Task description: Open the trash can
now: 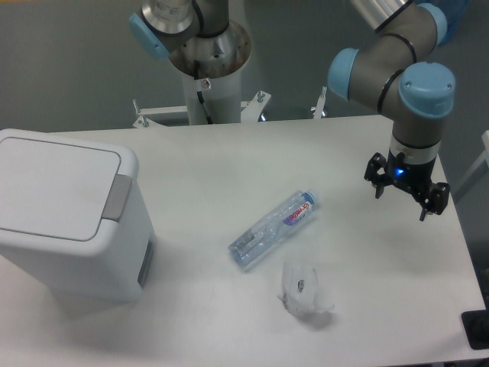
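Note:
The trash can (69, 222) is a large white boxy bin at the left of the table. Its flat white lid (50, 187) is down and the grey push tab (117, 197) sits on the lid's right edge. My gripper (403, 200) hangs far to the right, near the table's right edge, well apart from the bin. Its two black fingers are spread and hold nothing.
A clear plastic water bottle (273, 228) lies on its side in the middle of the table (229, 153). A crumpled white wrapper (303, 288) lies just in front of it. The arm's base column (208, 69) stands behind the table's far edge.

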Robot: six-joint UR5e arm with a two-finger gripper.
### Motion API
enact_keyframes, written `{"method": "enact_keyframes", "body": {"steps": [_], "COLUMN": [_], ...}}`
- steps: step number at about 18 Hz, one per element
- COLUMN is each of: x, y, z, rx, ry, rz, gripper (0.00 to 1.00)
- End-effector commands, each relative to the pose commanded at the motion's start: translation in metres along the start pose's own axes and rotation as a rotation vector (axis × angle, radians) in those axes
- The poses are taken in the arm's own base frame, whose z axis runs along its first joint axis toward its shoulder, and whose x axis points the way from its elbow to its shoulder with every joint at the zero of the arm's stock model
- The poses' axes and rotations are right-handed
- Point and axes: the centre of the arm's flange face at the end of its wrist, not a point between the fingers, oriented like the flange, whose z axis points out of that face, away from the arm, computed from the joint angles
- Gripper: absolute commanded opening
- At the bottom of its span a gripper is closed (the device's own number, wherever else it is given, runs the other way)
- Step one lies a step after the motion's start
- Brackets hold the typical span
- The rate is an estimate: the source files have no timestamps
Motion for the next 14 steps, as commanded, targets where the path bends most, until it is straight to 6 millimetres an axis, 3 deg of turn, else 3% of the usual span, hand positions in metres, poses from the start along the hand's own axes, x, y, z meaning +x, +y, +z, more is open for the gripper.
{"method": "enact_keyframes", "body": {"steps": [9,14], "x": [0.002,0.023], "y": [-0.004,-0.02], "z": [0.0,0.013], "rx": [0.011,0.084], "ry": [0.004,-0.006], "rz": [-0.006,-0.042], "gripper": [1.0,1.0]}}
